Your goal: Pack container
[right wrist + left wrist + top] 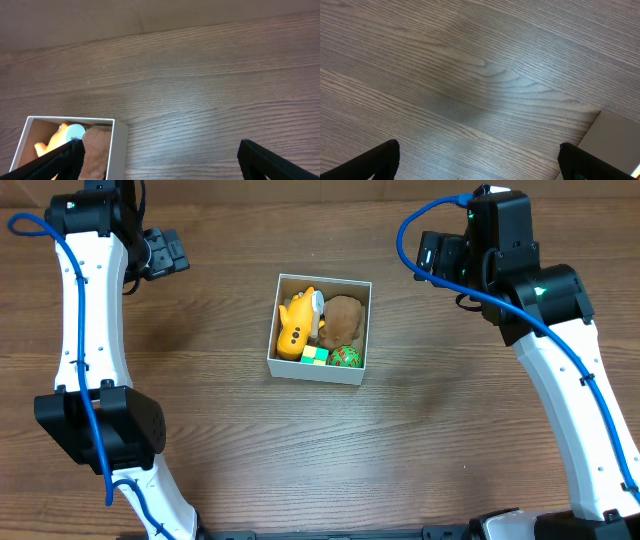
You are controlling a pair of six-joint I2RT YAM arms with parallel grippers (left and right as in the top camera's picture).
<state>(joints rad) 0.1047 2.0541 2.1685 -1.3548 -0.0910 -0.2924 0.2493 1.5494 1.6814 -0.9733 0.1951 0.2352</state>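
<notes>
The container [317, 369], a square white-walled box, sits mid-table. Inside lie a yellow toy [296, 325], a brown plush [343, 313], a green-and-white block [316, 356] and a green ball [347, 357]. A white piece [318, 303] rests between the yellow toy and the plush. My left gripper [479, 162] is open and empty over bare wood, left of the container, whose corner [620, 142] shows in the left wrist view. My right gripper [162, 157] is open and empty, right of the container [119, 145].
The wooden table [450, 440] stretches around the container. The left arm [95, 330] and right arm [570, 380] stand at either side. The table's far edge [150, 30] shows in the right wrist view.
</notes>
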